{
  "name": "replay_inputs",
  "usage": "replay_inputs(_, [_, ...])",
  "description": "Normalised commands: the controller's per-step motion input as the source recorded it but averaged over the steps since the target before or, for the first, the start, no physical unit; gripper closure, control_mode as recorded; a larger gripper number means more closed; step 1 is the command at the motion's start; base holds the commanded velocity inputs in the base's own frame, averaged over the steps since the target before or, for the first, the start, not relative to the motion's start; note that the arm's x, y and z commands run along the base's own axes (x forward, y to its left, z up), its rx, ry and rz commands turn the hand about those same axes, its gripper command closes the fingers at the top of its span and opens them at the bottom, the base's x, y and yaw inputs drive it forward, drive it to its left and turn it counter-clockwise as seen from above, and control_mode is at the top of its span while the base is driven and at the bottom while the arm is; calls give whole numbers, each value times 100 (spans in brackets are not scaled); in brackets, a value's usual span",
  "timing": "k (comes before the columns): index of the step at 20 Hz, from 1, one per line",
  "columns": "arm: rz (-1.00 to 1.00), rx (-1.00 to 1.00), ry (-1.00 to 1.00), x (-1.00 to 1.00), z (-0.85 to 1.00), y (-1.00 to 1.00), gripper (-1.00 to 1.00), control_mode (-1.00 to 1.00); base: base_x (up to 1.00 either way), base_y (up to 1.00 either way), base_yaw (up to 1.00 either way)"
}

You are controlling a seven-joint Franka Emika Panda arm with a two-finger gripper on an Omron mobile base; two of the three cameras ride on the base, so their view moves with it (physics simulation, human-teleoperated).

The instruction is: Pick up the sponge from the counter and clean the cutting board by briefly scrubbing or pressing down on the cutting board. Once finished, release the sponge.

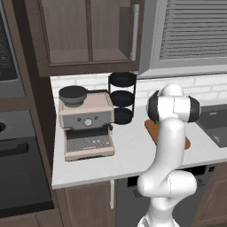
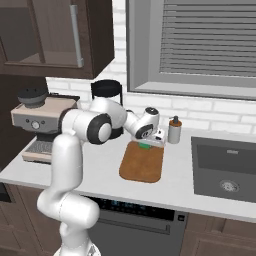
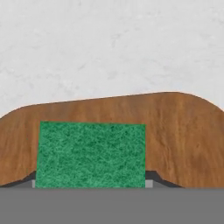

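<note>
At centre right of the right base view the gripper point(image 2: 145, 145) is clenched on the sponge point(image 2: 144, 146), pressing it onto the far end of the cutting board point(image 2: 142, 164) — a green patch at the board's top edge. The board lies on the counter point(image 2: 100, 165), left of the sink point(image 2: 225, 172) — soap bottle point(image 2: 174, 130) just behind.

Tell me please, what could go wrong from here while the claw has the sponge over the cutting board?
1. The sponge sits near the cutting board's far end, so scrubbing outward may slide it onto the counter.
2. The soap bottle stands close beside the claw; a wide stroke might knock it.
3. Hard pressing could shift the board.
</note>
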Motion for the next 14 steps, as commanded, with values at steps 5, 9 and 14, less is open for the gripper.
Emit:
replay_inputs(5, [0,2,0,1,-16,-46,100,-100,0,0,0])
replay_inputs(9, [0,0,1,5,-52,-16,100,-100,0,0,0])
replay_inputs(14, [0,0,2,4,-41,-13,100,-100,0,0,0])
